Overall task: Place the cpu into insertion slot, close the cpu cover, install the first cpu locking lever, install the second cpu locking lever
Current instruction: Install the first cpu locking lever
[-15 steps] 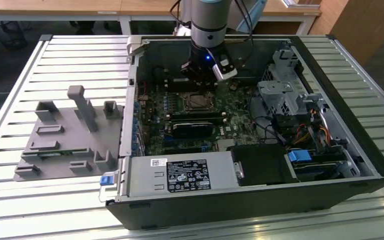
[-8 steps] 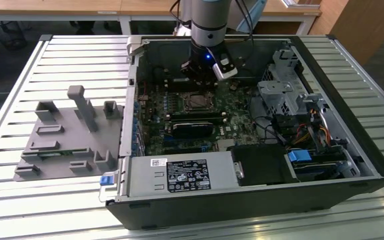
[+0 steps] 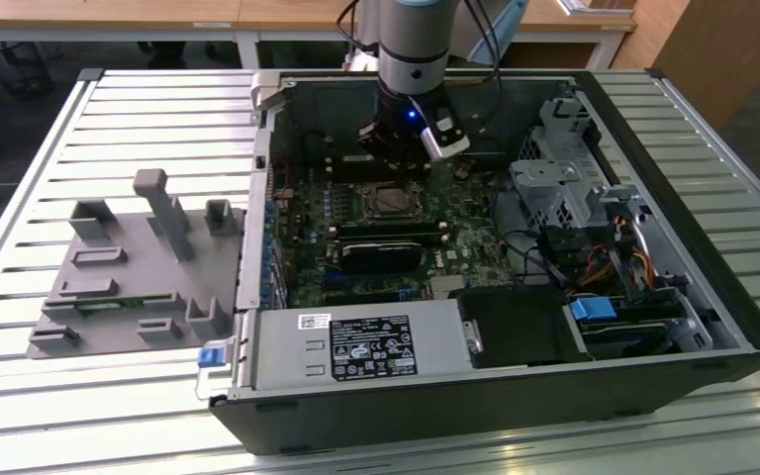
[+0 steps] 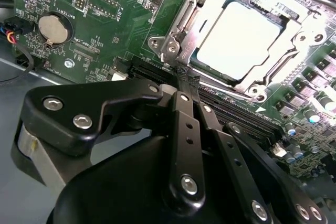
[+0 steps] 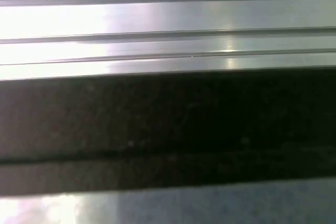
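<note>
The gripper (image 4: 181,77) has its two black fingers pressed together, tips down right at the near edge of the CPU socket, so it looks like it's pushing or hooking something thin rather than carrying anything. In the second wrist view the cpu (image 4: 242,34) is already sitting in the insertion slot (image 4: 294,51), at about 1 o'clock from the fingertips, its pale metal top blown out by the light. The cpu cover (image 4: 181,22) frames the chip and looks folded down over it. Whether a locking lever is latched can't be told from here, but the tips sit where a lever would run, which would explain the narrow pinched pose.

In the exterior view the arm drops straight into the open computer case (image 3: 513,396), and the green motherboard (image 3: 304,228) lies flat inside, so the socket faces up. A coin battery (image 4: 54,29) sits at about 10 o'clock from the fingertips. A grey fixture block (image 3: 130,287) sits at 9 o'clock from the case, all on a ribbed aluminium table (image 3: 63,416). Wooden desks (image 3: 116,12) stand behind.
</note>
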Robot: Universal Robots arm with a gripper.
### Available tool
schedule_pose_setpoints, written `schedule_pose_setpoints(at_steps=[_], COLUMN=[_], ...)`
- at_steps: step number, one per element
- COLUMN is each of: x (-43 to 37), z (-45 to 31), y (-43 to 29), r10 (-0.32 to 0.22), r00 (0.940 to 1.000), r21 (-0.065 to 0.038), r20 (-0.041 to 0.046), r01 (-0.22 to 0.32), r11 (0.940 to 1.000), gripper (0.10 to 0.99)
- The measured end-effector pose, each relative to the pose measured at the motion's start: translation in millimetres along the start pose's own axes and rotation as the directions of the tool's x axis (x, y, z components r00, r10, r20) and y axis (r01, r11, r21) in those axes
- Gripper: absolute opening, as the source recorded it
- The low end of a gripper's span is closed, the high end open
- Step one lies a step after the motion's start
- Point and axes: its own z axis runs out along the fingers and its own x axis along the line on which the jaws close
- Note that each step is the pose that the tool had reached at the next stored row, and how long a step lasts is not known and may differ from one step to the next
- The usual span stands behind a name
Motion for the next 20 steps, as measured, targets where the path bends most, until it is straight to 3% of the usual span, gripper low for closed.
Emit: schedule_pose_setpoints(at_steps=[11,20], x=[-0.2,-0.2], z=[-1.6,0.1], y=[0.3,0.0], r10=[0.0,-0.001], r00=[1.0,1.0], r21=[0.0,0.015], r20=[0.0003,0.001], r01=[0.0,0.001], r11=[1.0,0.9999], gripper=[0.106,0.106])
